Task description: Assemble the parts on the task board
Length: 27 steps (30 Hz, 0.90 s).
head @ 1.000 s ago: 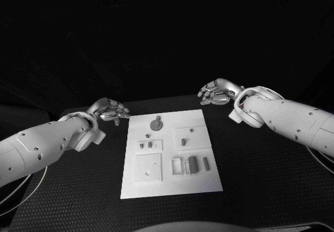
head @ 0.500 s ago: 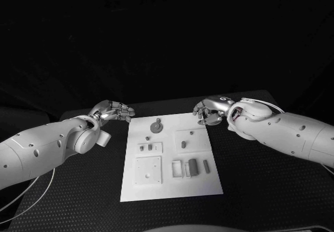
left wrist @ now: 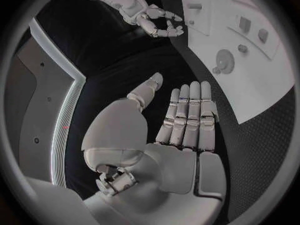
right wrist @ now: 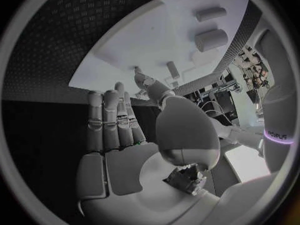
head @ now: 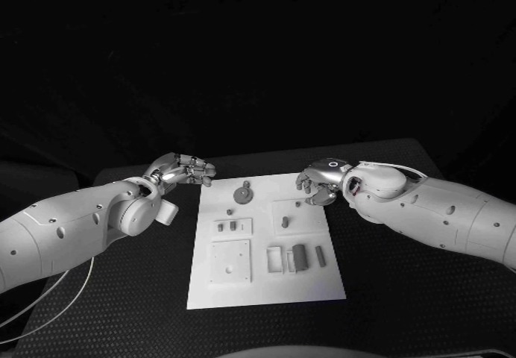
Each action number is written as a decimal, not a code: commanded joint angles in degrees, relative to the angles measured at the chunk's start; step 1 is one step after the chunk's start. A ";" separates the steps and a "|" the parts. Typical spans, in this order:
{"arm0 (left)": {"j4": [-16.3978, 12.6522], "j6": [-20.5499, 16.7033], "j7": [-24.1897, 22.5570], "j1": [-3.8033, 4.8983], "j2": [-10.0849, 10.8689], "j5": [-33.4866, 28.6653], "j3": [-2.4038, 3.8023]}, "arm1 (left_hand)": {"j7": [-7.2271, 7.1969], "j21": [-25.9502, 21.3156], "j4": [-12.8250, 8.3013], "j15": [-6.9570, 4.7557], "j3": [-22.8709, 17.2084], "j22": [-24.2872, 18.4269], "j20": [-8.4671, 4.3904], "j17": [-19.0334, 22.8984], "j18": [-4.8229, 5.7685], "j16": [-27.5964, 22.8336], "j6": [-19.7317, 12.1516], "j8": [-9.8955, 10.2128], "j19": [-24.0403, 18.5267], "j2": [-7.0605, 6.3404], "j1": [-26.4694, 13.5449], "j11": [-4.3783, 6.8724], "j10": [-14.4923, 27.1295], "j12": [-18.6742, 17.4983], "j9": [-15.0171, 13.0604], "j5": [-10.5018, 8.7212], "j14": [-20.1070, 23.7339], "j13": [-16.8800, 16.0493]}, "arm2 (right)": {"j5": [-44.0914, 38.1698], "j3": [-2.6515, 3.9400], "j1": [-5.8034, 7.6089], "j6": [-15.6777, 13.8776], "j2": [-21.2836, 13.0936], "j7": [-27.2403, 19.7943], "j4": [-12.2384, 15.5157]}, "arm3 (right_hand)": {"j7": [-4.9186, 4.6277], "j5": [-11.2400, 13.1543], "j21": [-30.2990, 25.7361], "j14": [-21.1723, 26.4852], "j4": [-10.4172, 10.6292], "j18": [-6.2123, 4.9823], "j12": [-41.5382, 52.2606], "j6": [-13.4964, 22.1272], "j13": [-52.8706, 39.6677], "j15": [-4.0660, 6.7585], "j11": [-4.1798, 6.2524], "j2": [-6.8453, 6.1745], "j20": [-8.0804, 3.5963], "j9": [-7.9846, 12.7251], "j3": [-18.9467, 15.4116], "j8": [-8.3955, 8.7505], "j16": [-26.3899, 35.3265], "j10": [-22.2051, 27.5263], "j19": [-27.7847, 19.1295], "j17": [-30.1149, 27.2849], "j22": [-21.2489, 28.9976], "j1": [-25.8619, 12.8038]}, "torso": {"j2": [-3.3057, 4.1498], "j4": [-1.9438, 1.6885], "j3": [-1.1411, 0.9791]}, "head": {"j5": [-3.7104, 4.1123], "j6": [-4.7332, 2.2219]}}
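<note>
Fingers on my left hand lie straight and side by side, thumb set apart, nothing in the palm. I read the right hand the same way in its wrist view: fingers extended together, thumb out, nothing held. In the head view the left hand hovers just off the far left corner of the board, and the right hand hangs over the board's far right corner, close above it; whether it touches I cannot tell.

Board lies flat in the middle of the table, long side running away from me. Parts on it are untouched: a round disc near the far edge, a small peg on a thin raised plate below the right hand, two small pieces left of centre, a square plate, and a cylinder and a thin rod lying on their sides toward the near right.

Judgement: assembly has not begun. The parts look small, rigid and light, probably smooth plastic, so liable to skid or tip if nudged. I would take the peg between thumb and one fingertip across its narrow sides. The disc lies flat, so it would need catching at its rim.
</note>
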<state>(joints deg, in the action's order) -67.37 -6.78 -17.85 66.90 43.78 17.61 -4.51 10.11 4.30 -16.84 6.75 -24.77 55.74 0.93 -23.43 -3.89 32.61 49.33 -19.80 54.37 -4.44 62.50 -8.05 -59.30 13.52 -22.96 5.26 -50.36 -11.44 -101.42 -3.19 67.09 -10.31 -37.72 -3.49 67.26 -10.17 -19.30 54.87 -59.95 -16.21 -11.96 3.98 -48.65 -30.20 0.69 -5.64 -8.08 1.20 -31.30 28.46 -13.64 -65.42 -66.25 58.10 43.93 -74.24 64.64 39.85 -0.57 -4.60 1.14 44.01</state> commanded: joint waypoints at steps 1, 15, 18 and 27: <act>-0.26 0.92 -1.14 0.08 -0.13 -1.15 0.04 | -0.05 -0.38 0.06 0.23 0.44 -0.13 0.32 -0.04 0.09 -0.45 -0.23 -0.24 0.13 0.60 -0.04 -0.04 -0.40 -0.37 -0.04 -0.08 -0.25 0.09 | -2.56 -0.07 -0.28 1.78 0.50 1.11 -0.19 | 0.05 0.21 -0.28 -0.23 0.08 -3.04 -0.18 -0.46 0.19 -0.08 -0.01 -0.39 -0.08 0.10 0.27 -0.09 0.19 -0.09 0.50 0.06 0.07 -0.26 | 0.04 -0.05 0.00 | -0.12 0.16; -0.16 1.00 -0.78 0.08 -0.31 -1.46 0.04 | 0.01 -0.42 0.09 0.33 0.84 -0.47 0.43 -0.19 0.07 -1.09 -0.36 -0.17 0.04 0.66 -0.11 -0.11 -0.38 -0.48 0.01 -0.06 -0.37 0.56 | -3.24 -0.23 -1.10 1.81 2.11 1.40 -1.09 | 0.11 0.23 -0.48 -0.44 0.19 -3.04 -0.14 -1.41 1.85 -0.04 0.02 0.03 -0.17 0.09 0.31 -0.73 0.35 -0.50 0.80 0.17 0.06 -0.77 | -0.10 0.10 -0.21 | -0.52 0.67; -0.16 1.08 -0.72 0.08 -0.35 -1.48 0.04 | 0.03 -0.39 0.11 0.34 1.54 -0.79 0.48 -0.44 0.00 -1.67 -0.42 -0.15 0.03 0.75 -0.37 -0.11 -0.46 -0.53 0.05 -1.45 -0.58 1.03 | -3.31 -0.37 -1.16 1.35 2.59 1.60 -1.99 | 0.01 0.21 -0.55 -0.54 0.77 -3.04 -0.16 -1.21 2.50 -0.09 -0.02 0.08 -0.16 0.24 0.22 -0.65 0.39 -0.49 0.95 0.22 0.07 -1.57 | -0.10 0.11 -0.27 | -0.53 0.71; 0.04 0.97 -0.96 0.08 -0.73 -1.48 0.05 | 0.05 -0.38 0.08 0.36 2.24 -1.05 0.50 -0.67 -0.02 -2.12 -0.48 -0.12 0.01 0.78 -0.53 -0.14 -0.50 -0.56 0.09 -2.01 -0.72 1.41 | -3.52 -0.93 -1.98 0.75 3.90 1.59 -3.63 | 0.03 0.20 -0.66 -0.69 1.64 -3.04 -0.08 -1.26 3.34 -0.06 -0.01 0.21 -0.26 0.37 0.39 -0.72 0.42 -0.66 1.18 0.31 0.07 -2.26 | -0.12 0.01 -0.31 | -0.53 0.96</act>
<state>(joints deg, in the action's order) -67.31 -6.48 -17.96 66.91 43.22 16.64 -4.50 10.11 4.07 -16.75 7.15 -22.95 54.74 0.93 -24.05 -3.07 30.79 49.34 -19.80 54.37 -4.07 62.12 -8.20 -59.46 13.30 -22.95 3.58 -50.77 -10.10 -103.84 -4.03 65.39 -9.51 -33.98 -2.08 63.73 -10.02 -19.30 54.48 -60.35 -15.02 -11.95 4.02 -49.80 -27.11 0.68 -5.62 -7.92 0.95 -31.01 28.86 -14.02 -65.11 -66.67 58.78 44.19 -74.24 62.82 39.72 -0.49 -4.91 0.59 44.88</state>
